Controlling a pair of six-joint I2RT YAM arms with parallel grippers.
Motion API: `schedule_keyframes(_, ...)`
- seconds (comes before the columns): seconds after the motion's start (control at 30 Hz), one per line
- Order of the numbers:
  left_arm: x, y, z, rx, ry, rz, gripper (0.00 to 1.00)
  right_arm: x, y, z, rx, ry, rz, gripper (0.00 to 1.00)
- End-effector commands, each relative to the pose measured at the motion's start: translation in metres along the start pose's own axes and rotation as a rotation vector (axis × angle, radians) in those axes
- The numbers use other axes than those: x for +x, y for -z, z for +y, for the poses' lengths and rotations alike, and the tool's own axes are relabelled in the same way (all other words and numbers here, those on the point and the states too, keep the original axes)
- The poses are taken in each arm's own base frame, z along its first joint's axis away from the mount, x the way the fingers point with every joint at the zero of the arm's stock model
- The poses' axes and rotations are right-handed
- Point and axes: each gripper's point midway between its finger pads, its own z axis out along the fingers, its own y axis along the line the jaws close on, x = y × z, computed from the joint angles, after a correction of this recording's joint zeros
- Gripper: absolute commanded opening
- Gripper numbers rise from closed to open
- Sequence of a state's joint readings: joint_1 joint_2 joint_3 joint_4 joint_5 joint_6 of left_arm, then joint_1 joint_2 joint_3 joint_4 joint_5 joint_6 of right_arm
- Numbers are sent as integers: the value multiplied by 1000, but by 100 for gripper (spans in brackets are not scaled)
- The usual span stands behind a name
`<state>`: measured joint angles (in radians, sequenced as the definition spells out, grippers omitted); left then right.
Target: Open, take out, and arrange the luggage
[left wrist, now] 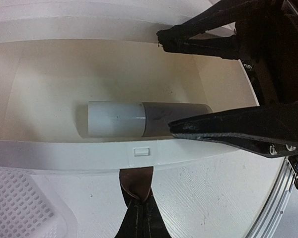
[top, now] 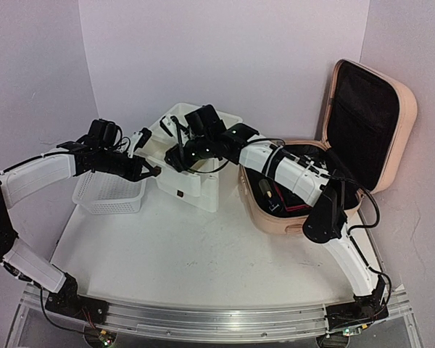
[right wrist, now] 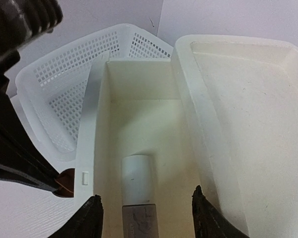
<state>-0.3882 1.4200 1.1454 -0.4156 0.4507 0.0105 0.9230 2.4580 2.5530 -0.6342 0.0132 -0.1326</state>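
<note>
The large peach-pink hard-shell suitcase (top: pixel 272 219) lies open at the right of the table, its black-lined lid upright near the right wall, with dark and red things visible in its base. The work appears to be at the arranging stage. The left gripper (top: pixel 151 172) is closed tight on the small brown tab (left wrist: pixel 136 181) at the front of the white plastic drawer (left wrist: pixel 64 153), holding it pulled out of the white drawer box (top: pixel 196 185). The right gripper (right wrist: pixel 146 218) hangs over the drawer with its jaws apart, astride the white-and-grey cylinder (left wrist: pixel 144 119) lying on the drawer floor. There are gaps on both sides, so it grips nothing. The next move probably calls for the right arm to rise straight up out of the drawer and swing back to the suitcase for another item. Room is tight here: the drawer's walls stand close outside both fingers, the box body rises just to one side, and the white mesh basket (top: pixel 109 194) sits just beside the drawer on the other. The left fingers occupy the front edge. The table in front of the box is open for moving.
</note>
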Motion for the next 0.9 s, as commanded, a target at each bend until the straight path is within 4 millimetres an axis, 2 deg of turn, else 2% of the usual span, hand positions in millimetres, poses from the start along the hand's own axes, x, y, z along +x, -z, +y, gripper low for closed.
schedule_keyframes(0.0,-31,0,-2,2,-61,-92,0,-30,29,-7,22,-62,-57,64)
schedule_keyframes(0.1,-32,-4,-1,2,-58,-91,0,-61,69,-6,-8,-121,-119,68)
schedule_keyframes(0.2,-40,-6,0,4,-58,-101,0,-86,119,3,-88,-192,-172,76)
schedule_keyframes(0.23,-46,-6,-1,5,-61,-110,0,-90,140,5,-103,-201,-179,78)
schedule_keyframes(0.3,-56,-7,-1,9,-65,-128,0,-86,162,-1,-68,-219,-176,82)
schedule_keyframes(0.43,-77,-12,-4,20,-88,-163,0,-48,188,-32,105,-227,-103,87)
schedule_keyframes(0.6,-94,-31,-2,38,-49,-171,0,24,204,-72,255,-332,9,91)
schedule_keyframes(0.73,-104,-45,9,0,-43,-175,5,80,212,-87,325,-401,97,94)
schedule_keyframes(0.87,-108,-53,17,-28,-29,-185,12,121,215,-89,353,-453,159,95)
